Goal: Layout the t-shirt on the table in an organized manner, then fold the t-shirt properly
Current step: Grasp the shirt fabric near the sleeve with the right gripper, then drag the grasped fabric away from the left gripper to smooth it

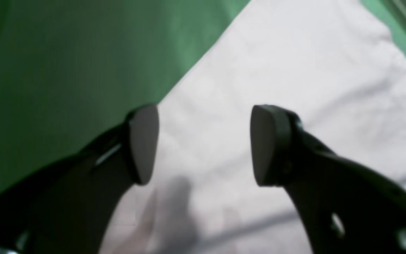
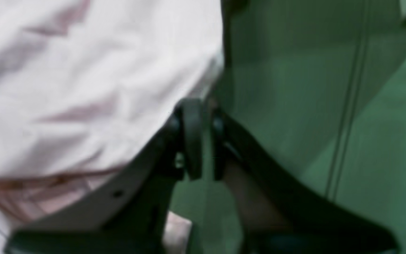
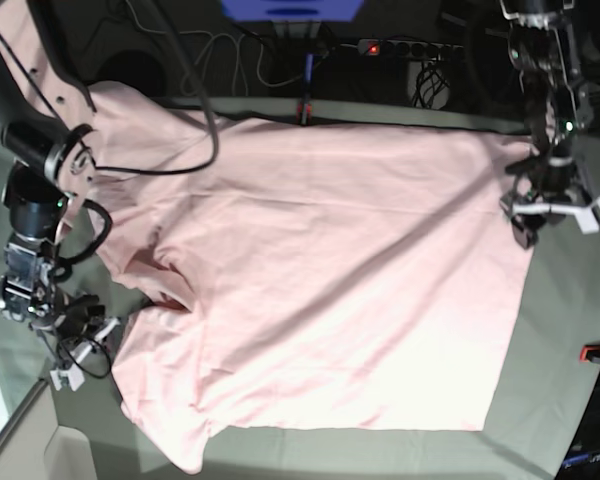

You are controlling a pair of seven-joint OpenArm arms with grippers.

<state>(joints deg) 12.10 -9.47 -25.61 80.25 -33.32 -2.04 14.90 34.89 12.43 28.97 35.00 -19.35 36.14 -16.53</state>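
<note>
The pale pink t-shirt [image 3: 330, 280] lies spread across the table [image 3: 560, 350], collar toward the left and hem toward the right; no lettering shows. My left gripper [image 3: 555, 215] hangs open over the far hem corner. In the left wrist view its jaws [image 1: 204, 141] stand wide apart above the pink cloth [image 1: 294, 70], with the green table [image 1: 65, 70] beside it. My right gripper [image 3: 83, 352] sits at the shirt's sleeve edge on the left. In the right wrist view this gripper [image 2: 204, 109] has its jaws a narrow gap apart, tips touching the shirt's edge [image 2: 83, 88], with green table [image 2: 294, 88] showing in the gap.
A red clamp [image 3: 305, 108] sits on the table's far edge and another [image 3: 595, 352] at the right edge. Cables and a power strip [image 3: 400, 47] lie behind the table. A cardboard corner [image 3: 40, 450] shows at the bottom left.
</note>
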